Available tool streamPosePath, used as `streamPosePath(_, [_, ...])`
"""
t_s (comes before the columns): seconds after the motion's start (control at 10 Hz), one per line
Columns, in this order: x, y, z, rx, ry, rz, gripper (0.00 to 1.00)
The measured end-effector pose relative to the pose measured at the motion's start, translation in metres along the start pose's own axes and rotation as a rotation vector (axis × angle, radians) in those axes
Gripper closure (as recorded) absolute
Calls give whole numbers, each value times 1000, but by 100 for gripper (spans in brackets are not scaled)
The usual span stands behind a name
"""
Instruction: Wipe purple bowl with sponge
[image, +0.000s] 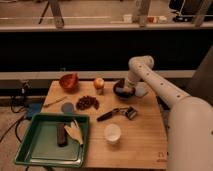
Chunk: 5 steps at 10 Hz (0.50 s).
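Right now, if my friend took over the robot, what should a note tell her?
Gripper: down at the purple bowl, at the wooden table's far right side.
Sponge: hidden from view, probably under the gripper in the bowl.
Done: arm has reached the bowl.
Left: can't tell how far wiping has got, if it's being done at all; lift out next.
Nearby: orange-red bowl far left, green tray in front.

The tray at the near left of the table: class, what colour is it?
Green. The tray shows in the camera view; the gripper is at the purple bowl.

Near-black purple bowl under white-armed tool, orange-red bowl, green tray, white cup
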Motion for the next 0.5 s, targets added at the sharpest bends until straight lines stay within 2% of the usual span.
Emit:
streamPosePath(0.3, [0, -15, -14, 47, 12, -3, 100])
streamPosePath(0.5, [0, -27, -14, 61, 30, 4, 100])
